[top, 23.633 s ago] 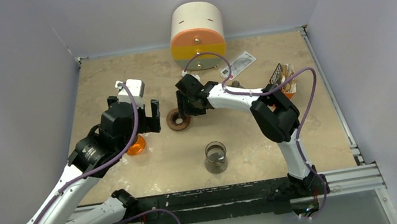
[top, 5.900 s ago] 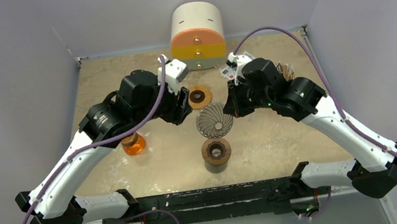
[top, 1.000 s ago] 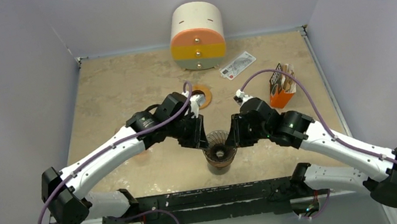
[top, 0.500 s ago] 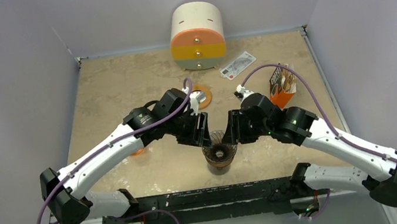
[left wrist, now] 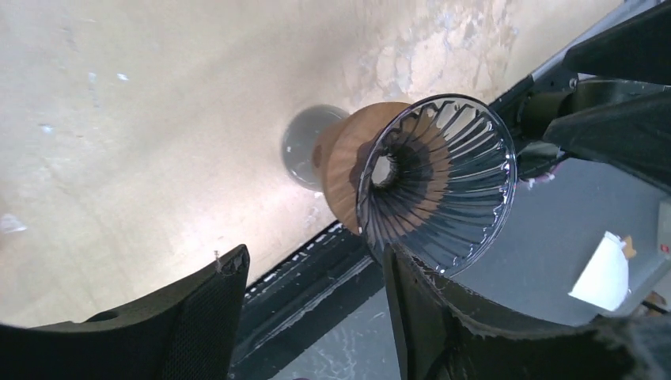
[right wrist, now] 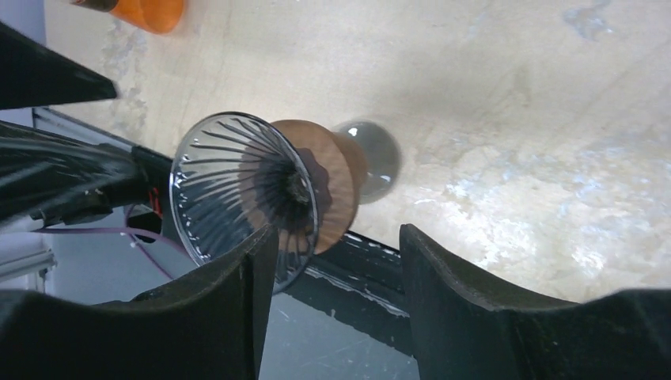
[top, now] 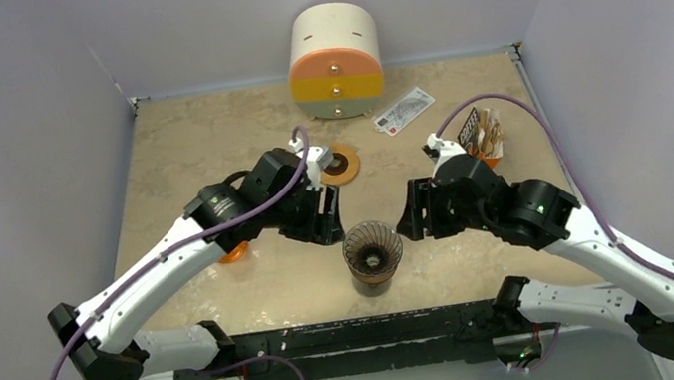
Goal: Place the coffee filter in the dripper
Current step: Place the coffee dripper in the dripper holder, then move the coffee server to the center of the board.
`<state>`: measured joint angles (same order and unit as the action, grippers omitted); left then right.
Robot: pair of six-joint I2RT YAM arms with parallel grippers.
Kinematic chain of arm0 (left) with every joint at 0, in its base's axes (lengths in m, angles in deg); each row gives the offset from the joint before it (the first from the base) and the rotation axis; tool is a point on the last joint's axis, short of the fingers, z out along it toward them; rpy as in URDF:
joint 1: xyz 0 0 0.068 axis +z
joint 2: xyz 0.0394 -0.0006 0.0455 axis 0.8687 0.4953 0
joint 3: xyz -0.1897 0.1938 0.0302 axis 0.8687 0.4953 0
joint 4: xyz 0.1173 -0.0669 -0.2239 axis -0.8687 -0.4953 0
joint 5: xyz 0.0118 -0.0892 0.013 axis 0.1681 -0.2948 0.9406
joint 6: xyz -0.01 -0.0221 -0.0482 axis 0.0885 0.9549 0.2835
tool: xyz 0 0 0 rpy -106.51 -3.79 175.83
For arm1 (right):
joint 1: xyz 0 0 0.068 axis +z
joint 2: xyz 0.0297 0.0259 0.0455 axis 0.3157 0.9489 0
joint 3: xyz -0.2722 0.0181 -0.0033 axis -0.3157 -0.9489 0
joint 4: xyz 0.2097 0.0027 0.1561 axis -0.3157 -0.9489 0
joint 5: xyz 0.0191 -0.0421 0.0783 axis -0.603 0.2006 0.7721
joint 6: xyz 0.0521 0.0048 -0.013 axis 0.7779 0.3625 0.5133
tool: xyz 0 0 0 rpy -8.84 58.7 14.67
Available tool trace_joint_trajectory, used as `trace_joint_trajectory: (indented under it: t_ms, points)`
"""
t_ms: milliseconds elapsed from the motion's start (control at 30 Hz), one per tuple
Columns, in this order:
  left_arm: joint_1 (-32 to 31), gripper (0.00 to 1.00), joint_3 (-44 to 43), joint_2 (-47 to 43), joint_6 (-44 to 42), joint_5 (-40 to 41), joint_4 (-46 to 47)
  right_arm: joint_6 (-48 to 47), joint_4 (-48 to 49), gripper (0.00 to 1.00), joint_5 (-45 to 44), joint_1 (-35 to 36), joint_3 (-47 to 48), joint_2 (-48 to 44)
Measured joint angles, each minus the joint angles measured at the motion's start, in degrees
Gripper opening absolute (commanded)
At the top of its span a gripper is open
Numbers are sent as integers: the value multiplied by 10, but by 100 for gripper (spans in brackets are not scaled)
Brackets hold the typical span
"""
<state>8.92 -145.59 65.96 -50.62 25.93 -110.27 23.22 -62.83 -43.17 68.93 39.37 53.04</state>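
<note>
The dripper (top: 372, 245), a ribbed clear glass cone with a wooden collar (left wrist: 344, 170), stands on a small glass vessel (right wrist: 376, 158) near the table's front edge. My left gripper (top: 325, 220) is open just left of the dripper, apart from it. In the left wrist view the cone (left wrist: 435, 182) lies beyond the open left gripper (left wrist: 315, 257). To the dripper's right, my right gripper (top: 415, 219) is open too, with nothing between its fingers. The right wrist view shows the cone (right wrist: 245, 190) ahead of the right gripper (right wrist: 339, 233). The coffee filter is in the orange holder at the right.
A round cream, orange and yellow drawer unit (top: 334, 59) stands at the back. A wooden ring on an orange disc (top: 339, 162) lies behind the left gripper. An orange cup (top: 235, 254) sits under the left arm. A card (top: 404, 109) and an orange holder (top: 479, 143) are at the right.
Both grippers have opened and drawn back from the dripper, the left one up and left, the right one to the right. The dripper stays standing on the glass vessel.
</note>
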Motion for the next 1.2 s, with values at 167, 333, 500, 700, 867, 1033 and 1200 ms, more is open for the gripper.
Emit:
trace_joint_trajectory:
  t_ms: [167, 333, 500, 700, 867, 1033, 1200]
  points:
    - [0, 54, 22, -71, -2, 43, -3, -2, -47, 18, -30, 0, -6, -35]
    - [1, 53, 63, -122, -2, 64, -1, 21, -61, 0, -19, 0, -72, -73]
    - [1, 53, 80, -123, -2, 77, -1, 61, -38, 0, 37, 0, -168, -94]
    - [1, 53, 80, -123, -3, 88, 2, 116, 47, 0, 121, 0, -266, -84]
    - [1, 53, 81, -128, -3, 92, 2, 165, 160, 0, 181, 0, -327, -51]
    - [1, 53, 81, -143, -3, 93, 2, 217, 280, 0, 228, 0, -386, -15]
    - [1, 53, 82, -152, -3, 94, 1, 261, 384, 0, 258, 0, -416, 17]
